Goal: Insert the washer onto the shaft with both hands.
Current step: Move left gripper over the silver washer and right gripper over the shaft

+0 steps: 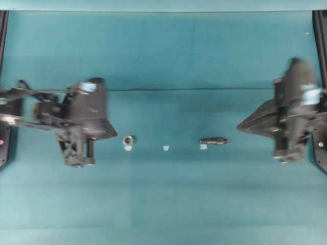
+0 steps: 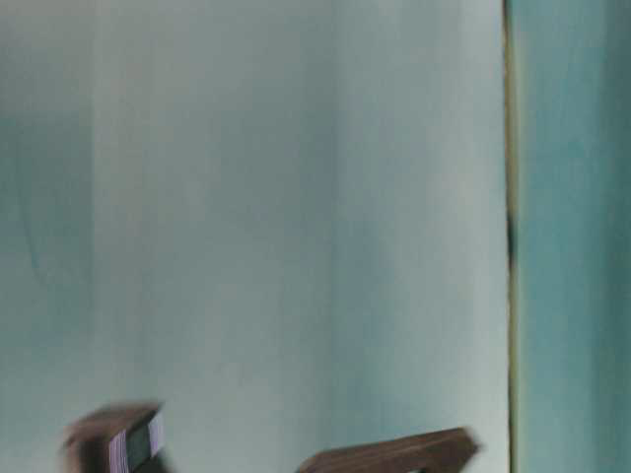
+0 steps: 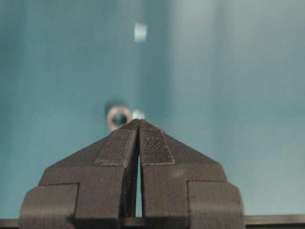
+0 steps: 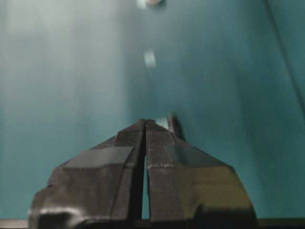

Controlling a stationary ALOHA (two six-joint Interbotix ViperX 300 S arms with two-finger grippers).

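The washer is a small silvery ring lying flat on the teal table left of centre; in the left wrist view the washer lies just beyond my fingertips. The shaft, a short dark rod, lies on its side right of centre. Only the end of the shaft peeks out behind my right fingertips. My left gripper is shut and empty, a short way left of the washer. My right gripper is shut and empty, to the right of the shaft. In the wrist views, each gripper's tips meet.
Pale blue square markers sit beside the washer, at mid-table and by the shaft. Black frame posts stand at the table's left and right edges. The table-level view is blurred and shows only brown shapes at its bottom.
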